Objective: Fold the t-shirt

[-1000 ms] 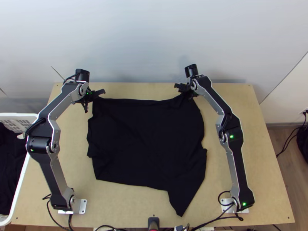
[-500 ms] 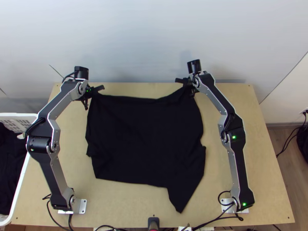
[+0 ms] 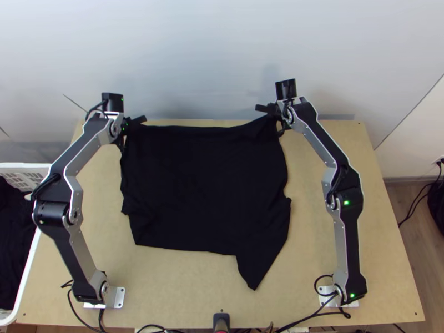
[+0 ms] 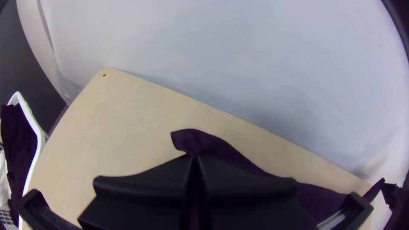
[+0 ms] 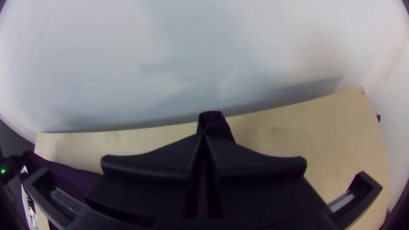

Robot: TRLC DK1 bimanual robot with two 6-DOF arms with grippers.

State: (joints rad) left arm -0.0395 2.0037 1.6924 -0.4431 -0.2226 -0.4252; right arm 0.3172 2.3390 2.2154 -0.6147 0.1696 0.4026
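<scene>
The black t-shirt (image 3: pixel 205 188) lies spread over the middle of the table, its far edge drawn between both grippers and one corner pointing toward the near edge. My left gripper (image 3: pixel 131 124) is at the shirt's far left corner; in the left wrist view the left gripper (image 4: pixel 195 156) is shut on the cloth (image 4: pixel 200 142), a small flap sticking out past the tips. At the far right corner, my right gripper (image 3: pixel 272 111) holds the other end; in the right wrist view the right gripper (image 5: pixel 204 135) is shut on a fold of cloth (image 5: pixel 215 123).
A white basket (image 3: pixel 28 266) with dark cloth stands beyond the table's left edge. The pale wall (image 3: pixel 194 55) rises behind the table's far edge. Bare wood of the table (image 3: pixel 183 288) shows along the near side, with a dark object (image 3: pixel 221 322) at its near edge.
Both grippers have moved toward the table's far edge, the right one also slightly rightward. The shirt has slid with them, its near corner now farther from the near edge.
</scene>
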